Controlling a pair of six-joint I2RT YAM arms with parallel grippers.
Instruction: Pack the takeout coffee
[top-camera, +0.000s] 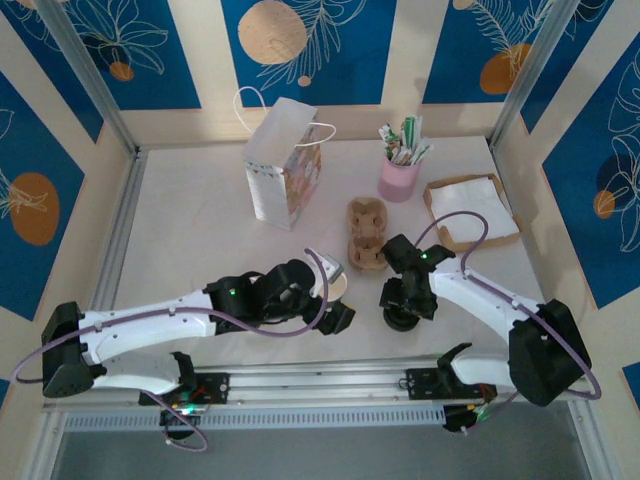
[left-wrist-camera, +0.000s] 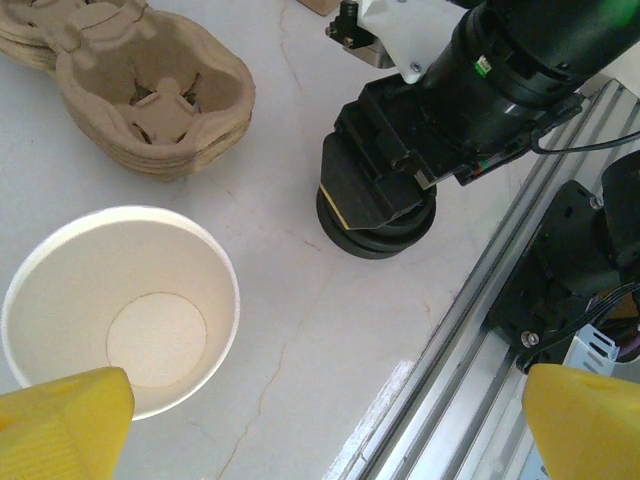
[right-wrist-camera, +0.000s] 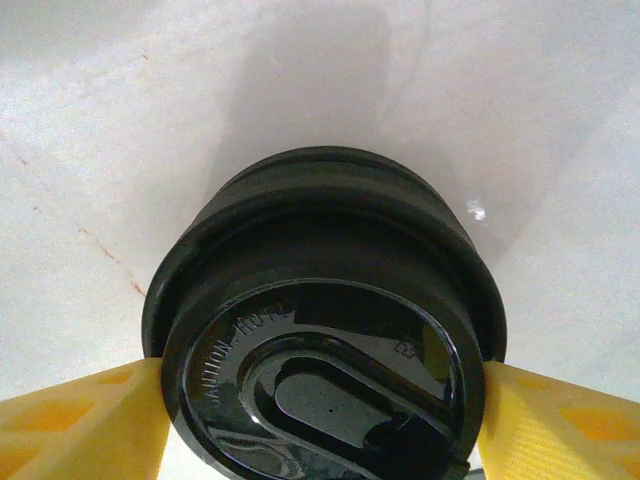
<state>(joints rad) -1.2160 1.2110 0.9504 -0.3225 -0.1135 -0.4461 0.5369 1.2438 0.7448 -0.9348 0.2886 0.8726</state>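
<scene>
Early stage: left fingers (left-wrist-camera: 70, 425) wide open near lidless cup (left-wrist-camera: 120, 310), right fingers (right-wrist-camera: 80, 425) straddle black lid stack (right-wrist-camera: 320, 330), grip unclear; capping, carrier (left-wrist-camera: 150, 95), bag (top-camera: 285, 165) left.

**Open paper cup (left-wrist-camera: 120, 310) and black lid (right-wrist-camera: 320, 330), each by a gripper**
The cream cup stands upright, open-topped and empty, just ahead of the left gripper's (left-wrist-camera: 325, 420) left finger. The round, glossy lid bears raised lettering and an oval recess. It lies flat on top of a short black stack, between the right gripper's (right-wrist-camera: 320, 400) two fingers, at its rim.
</scene>
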